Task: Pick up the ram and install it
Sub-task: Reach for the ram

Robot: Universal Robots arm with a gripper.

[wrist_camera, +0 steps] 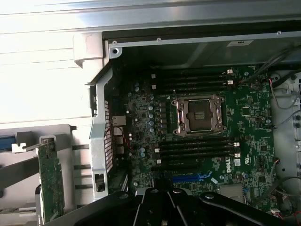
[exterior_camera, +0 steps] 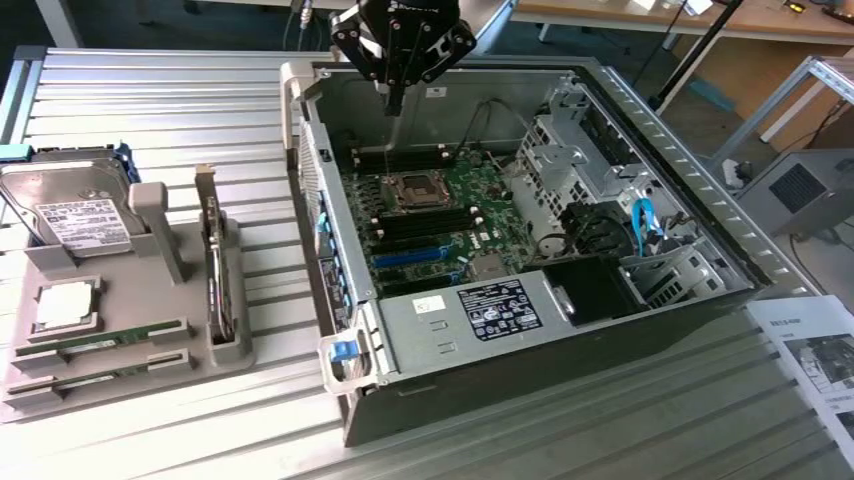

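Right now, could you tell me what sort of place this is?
Probably a robotics lab or assembly workshop: an open computer case on a ribbed metal table, beside a fixture tray of parts, with wooden desks behind.

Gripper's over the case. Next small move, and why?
Probably swing the gripper out toward the grey tray on the exterior view's left, opening on the way. It hangs shut above the open case with nothing visibly held, while the ram lies in that tray and the memory slots look empty.
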